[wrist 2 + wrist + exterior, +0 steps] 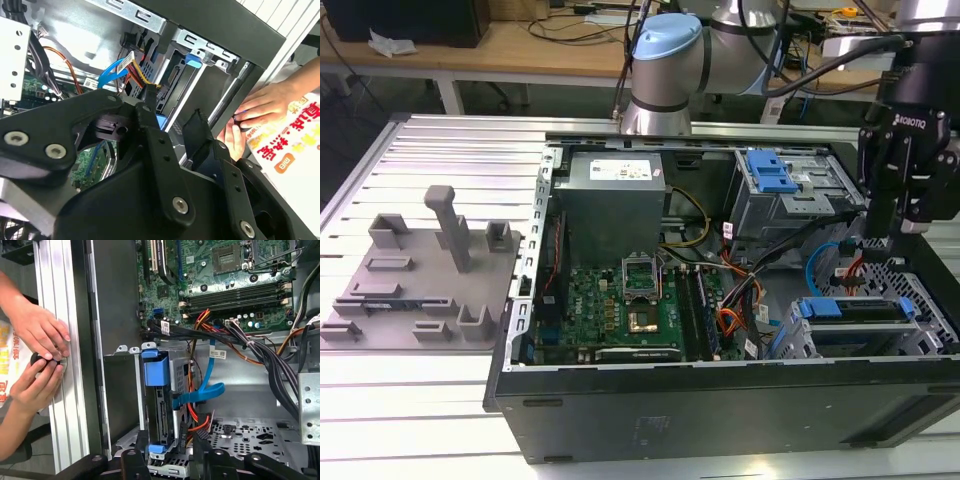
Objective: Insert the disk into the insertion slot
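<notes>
- Jaws: partly open, holding nothing. The gripper (895,226) hangs over the far end of the light grey perforated cage, at the exterior view's right. In the first wrist view its 2 fingers (209,455) stand to either side of that cage's end; contact cannot be told.
- Task's thing: the disk (852,309) lies inside the insertion slot (925,300), with its blue carrier at the cage mouth.
- Progress: the insertion looks done or nearly so. Whether the carrier is fully seated cannot be checked from these views.
- Beside the slot: a blue data cable (200,394) and orange leads (190,412) run just beside the cage. By my judgement they are the nearest things a finger could snag.
- Farther in the case (720,410): a darker cage with a blue latch (769,170), the motherboard (620,300) and the power supply (615,205).
- Outside the case: 2 hands (37,332) of a person handle a small black thing at the table's outer edge, outside the bay.
- Also: a grey fixture plate (410,280) sits well apart, at the exterior view's left.
</notes>
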Tool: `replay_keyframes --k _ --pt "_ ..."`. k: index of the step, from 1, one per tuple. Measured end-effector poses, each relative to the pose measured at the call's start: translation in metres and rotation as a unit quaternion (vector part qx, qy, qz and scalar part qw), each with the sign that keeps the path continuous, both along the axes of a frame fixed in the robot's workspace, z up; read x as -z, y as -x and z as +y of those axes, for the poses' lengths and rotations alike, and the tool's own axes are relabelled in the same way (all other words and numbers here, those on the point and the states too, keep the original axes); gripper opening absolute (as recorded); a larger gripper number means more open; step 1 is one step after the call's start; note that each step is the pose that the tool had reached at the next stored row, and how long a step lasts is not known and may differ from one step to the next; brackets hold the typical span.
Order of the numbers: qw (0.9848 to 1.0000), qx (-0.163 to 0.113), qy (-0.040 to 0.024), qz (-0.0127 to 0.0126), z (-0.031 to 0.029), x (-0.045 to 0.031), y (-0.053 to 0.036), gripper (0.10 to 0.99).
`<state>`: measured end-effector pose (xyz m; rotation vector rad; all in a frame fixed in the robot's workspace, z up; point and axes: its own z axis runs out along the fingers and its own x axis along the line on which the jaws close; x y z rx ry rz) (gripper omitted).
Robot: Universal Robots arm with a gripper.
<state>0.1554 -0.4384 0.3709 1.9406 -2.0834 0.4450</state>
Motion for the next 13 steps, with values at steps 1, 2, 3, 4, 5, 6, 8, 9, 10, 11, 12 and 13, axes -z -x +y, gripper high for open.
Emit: replay_keyframes --k 1,2,3,4,5,6,8,9,10,11,12,13 --pt "1.0 0.0 0.0 0.0 0.0002 0.0003 0.0003 0.482" --pt "1.0 0.0 0.0001 0.0 0.0006 0.0007 0.0007 0.482" --pt "1.0 0.0 0.0002 0.0 0.0008 0.0012 0.001 0.482" --pt "1.0 0.0 0.0005 0.0 0.0009 0.0019 0.001 0.482" --pt "1.0 0.0 0.0007 0.0 0.0009 0.0025 0.001 0.482" --pt "1.0 0.0 0.0011 0.0 0.0009 0.0038 0.0011 0.482" --pt "1.0 0.0 0.0018 0.0 0.0009 0.0059 0.0011 0.482" --pt "1.0 0.0 0.0019 0.0 0.0009 0.0065 0.0011 0.482" --pt "1.0 0.0 0.002 0.0 0.0009 0.0072 0.0009 0.482" --pt "1.0 0.0 0.0021 0.0 0.0009 0.0077 0.0004 0.482" --pt "1.0 0.0 0.0022 0.0 0.0009 0.0081 0.0 0.482" --pt "1.0 0.0 0.0022 -0.0001 0.0009 0.0095 -0.0013 0.482"
